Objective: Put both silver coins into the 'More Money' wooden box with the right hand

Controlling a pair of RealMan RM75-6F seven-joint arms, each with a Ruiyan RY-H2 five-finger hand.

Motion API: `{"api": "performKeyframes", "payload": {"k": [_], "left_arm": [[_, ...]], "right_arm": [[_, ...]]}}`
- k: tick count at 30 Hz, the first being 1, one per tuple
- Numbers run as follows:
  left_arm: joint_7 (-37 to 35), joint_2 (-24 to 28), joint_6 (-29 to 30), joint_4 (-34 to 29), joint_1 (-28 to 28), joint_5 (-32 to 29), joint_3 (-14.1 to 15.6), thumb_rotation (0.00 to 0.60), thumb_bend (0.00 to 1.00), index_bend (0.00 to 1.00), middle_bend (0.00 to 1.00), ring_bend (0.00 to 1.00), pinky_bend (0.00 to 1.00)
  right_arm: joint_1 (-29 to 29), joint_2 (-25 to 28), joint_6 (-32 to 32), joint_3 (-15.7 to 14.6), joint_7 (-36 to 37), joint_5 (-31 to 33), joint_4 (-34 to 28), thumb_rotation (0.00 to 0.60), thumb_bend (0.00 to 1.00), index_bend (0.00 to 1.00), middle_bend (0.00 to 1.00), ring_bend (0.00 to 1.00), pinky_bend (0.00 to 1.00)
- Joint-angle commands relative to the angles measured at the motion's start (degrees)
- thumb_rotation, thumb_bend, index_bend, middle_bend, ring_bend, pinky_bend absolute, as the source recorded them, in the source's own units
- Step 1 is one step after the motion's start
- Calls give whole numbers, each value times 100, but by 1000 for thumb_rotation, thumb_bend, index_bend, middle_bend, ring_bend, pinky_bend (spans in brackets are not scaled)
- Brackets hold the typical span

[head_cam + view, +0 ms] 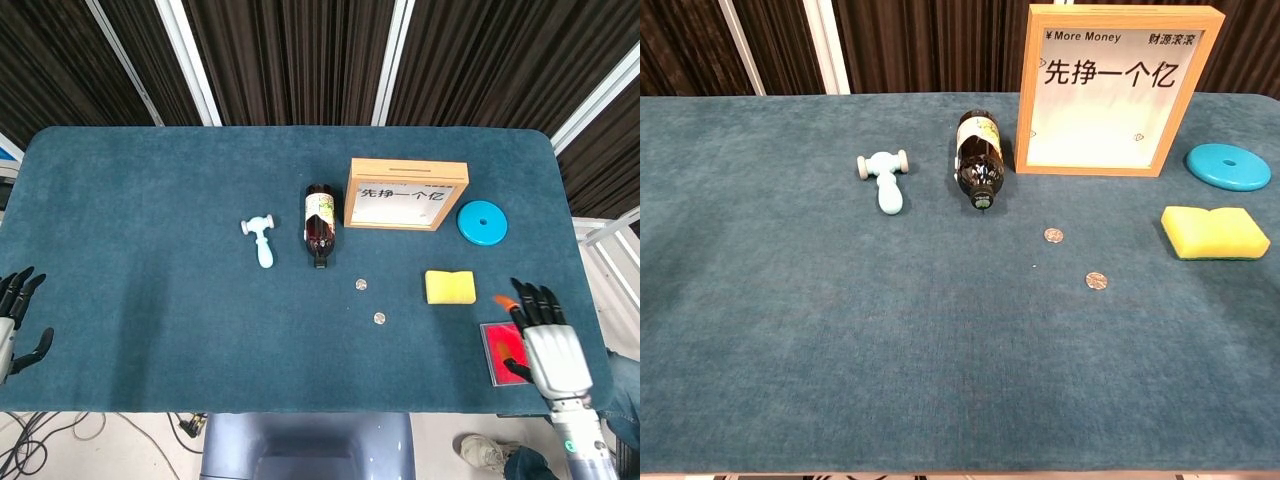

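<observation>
while right robot hand (548, 345) hovers released over red card (500, 352), 2 coins (1053, 235) (1096, 281) lie nr 1 box (1113, 90).

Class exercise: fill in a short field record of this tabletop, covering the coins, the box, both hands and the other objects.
coins: two, near coin and far coin, on the cloth, apart
wooden box: upright behind them
right hand: open, over red card
left hand: open, at table edge
others: bottle, toy hammer, sponge, blue disc

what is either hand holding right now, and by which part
Nothing. The right hand hovers open over the red card, and the left hand sits empty at the table's edge. Both coins lie untouched on the cloth.
</observation>
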Motion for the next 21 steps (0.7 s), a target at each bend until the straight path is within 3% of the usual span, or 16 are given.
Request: {"api": "performKeyframes", "payload": {"k": [1, 10, 21], "left_arm": [[-19, 6, 1, -5, 4, -4, -1, 600, 399, 98, 0, 0, 0], [-111, 21, -15, -22, 7, -23, -3, 600, 399, 98, 0, 0, 0], [-182, 35, -50, -32, 3, -51, -6, 600, 399, 98, 0, 0, 0]], "right_arm": [[348, -180, -507, 78, -124, 187, -138, 600, 427, 234, 47, 0, 0], [854, -923, -1282, 146, -650, 728, 5, 600, 409, 235, 47, 0, 0], [1268, -1907, -1458, 296, -1073, 966, 768, 600, 410, 281, 47, 0, 0]]}}
